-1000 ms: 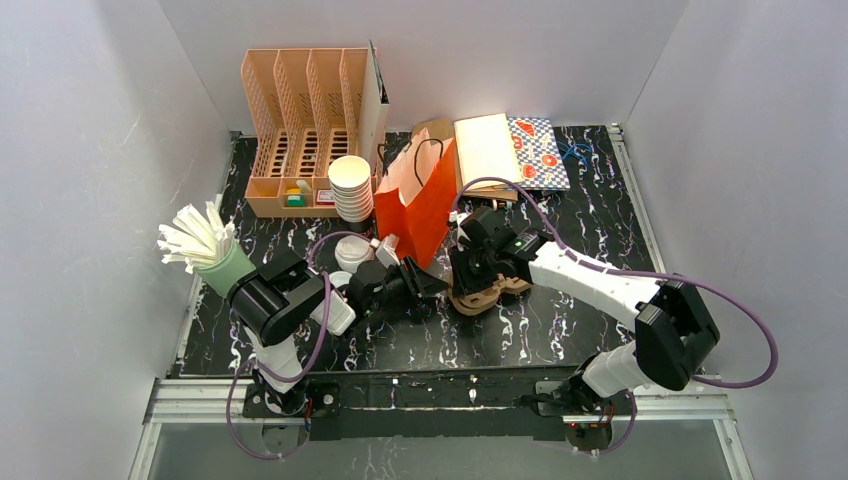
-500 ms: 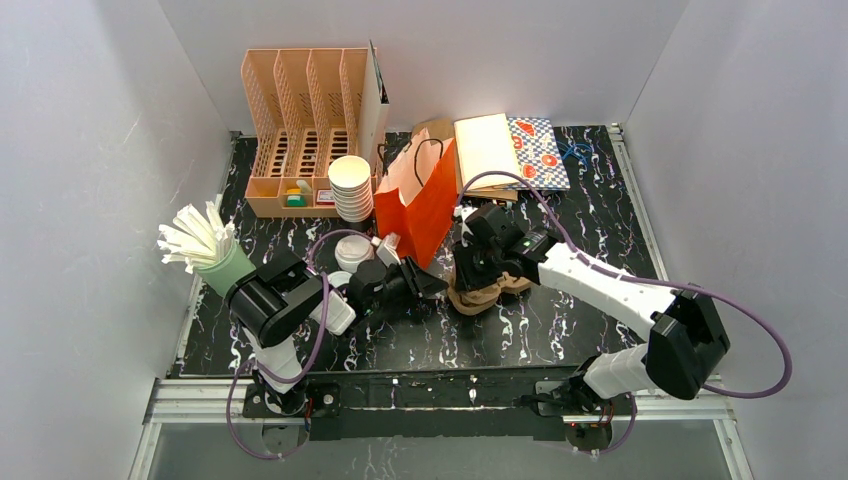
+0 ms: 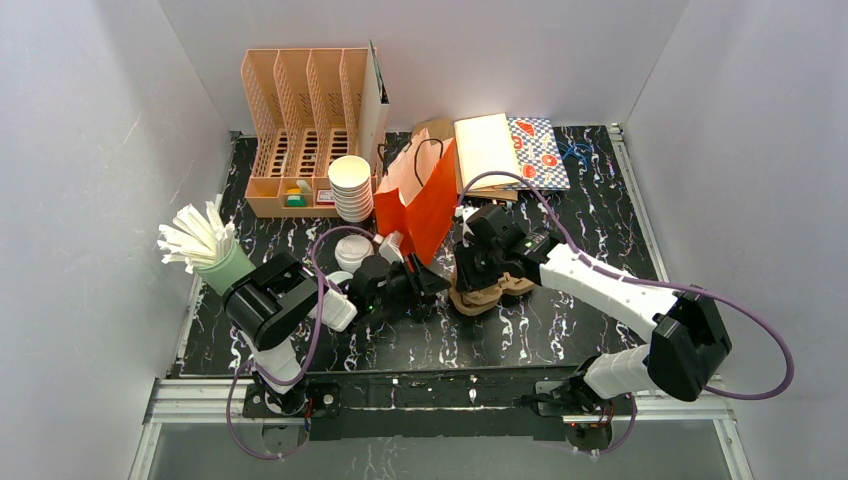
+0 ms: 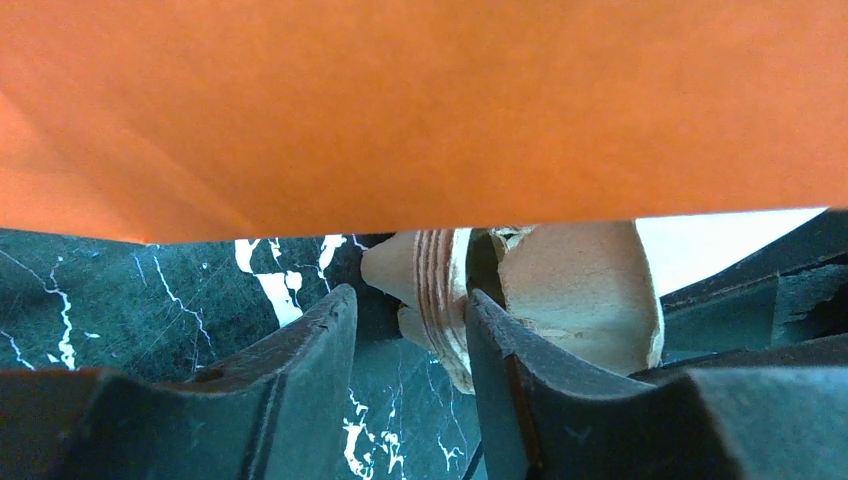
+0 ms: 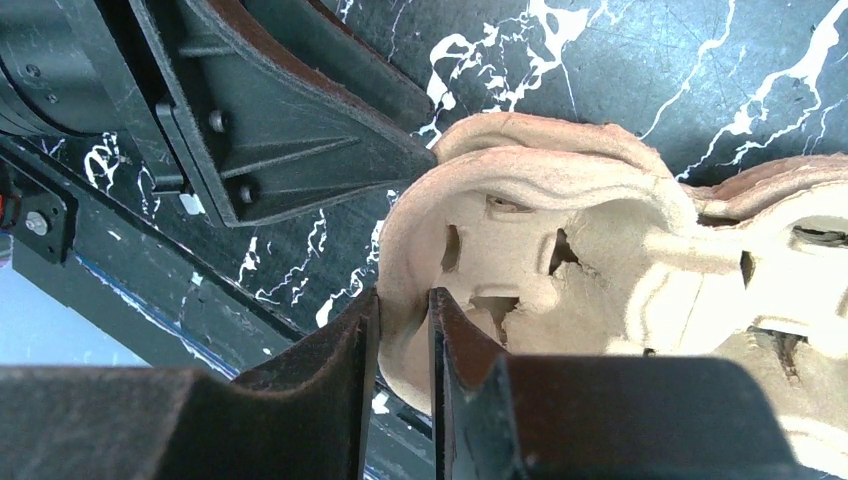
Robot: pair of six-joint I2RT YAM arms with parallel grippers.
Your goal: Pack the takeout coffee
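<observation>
Right gripper (image 5: 403, 300) is clenched on the thin curled rim of a beige moulded-pulp cup carrier (image 5: 560, 250), fibrous, with round wells. Left gripper (image 4: 405, 295) is released, jaws apart under the smooth orange paper bag (image 4: 420, 100). White-lidded cup (image 3: 352, 250) stands on the black marbled table (image 3: 560, 330), left of the bag.

The right gripper (image 5: 402, 330) hides part of the pulp cup carrier (image 5: 560, 250), which runs off that view's right edge. The orange paper bag (image 4: 420, 100) overruns the left wrist view. The contents of the desk organizer (image 3: 300, 90) are too small to identify.
</observation>
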